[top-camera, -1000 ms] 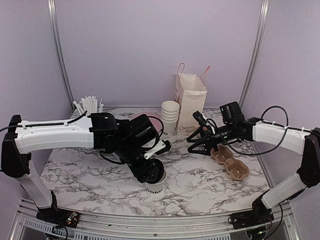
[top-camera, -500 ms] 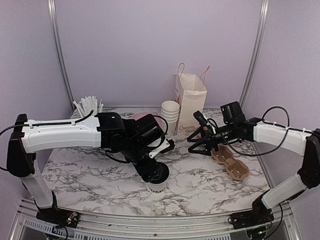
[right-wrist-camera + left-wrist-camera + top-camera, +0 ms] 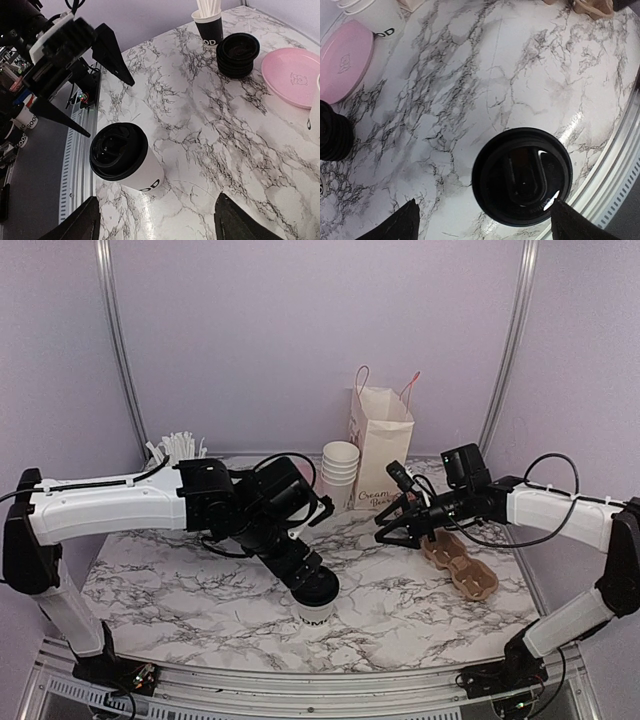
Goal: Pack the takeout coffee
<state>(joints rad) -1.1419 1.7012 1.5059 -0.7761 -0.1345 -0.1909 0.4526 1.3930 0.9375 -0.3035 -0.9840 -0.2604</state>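
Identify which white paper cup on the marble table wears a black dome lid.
The lone takeout coffee cup standing near the front edge of the marble table. The stacked white cups beside the paper bag are open-topped, with no lids.

One white takeout coffee cup (image 3: 125, 160) with a black dome lid stands near the front of the marble table (image 3: 400, 610), and it is the only lidded cup in view. Toward the far side are one tan paper bag (image 3: 383, 445), one stack of roughly four lidless white cups (image 3: 341, 468), one pink plate (image 3: 292, 70), one stack of black lids (image 3: 238, 52) and one black cup of white straws (image 3: 210, 27). On the right lies one brown pulp cup carrier (image 3: 462, 565).
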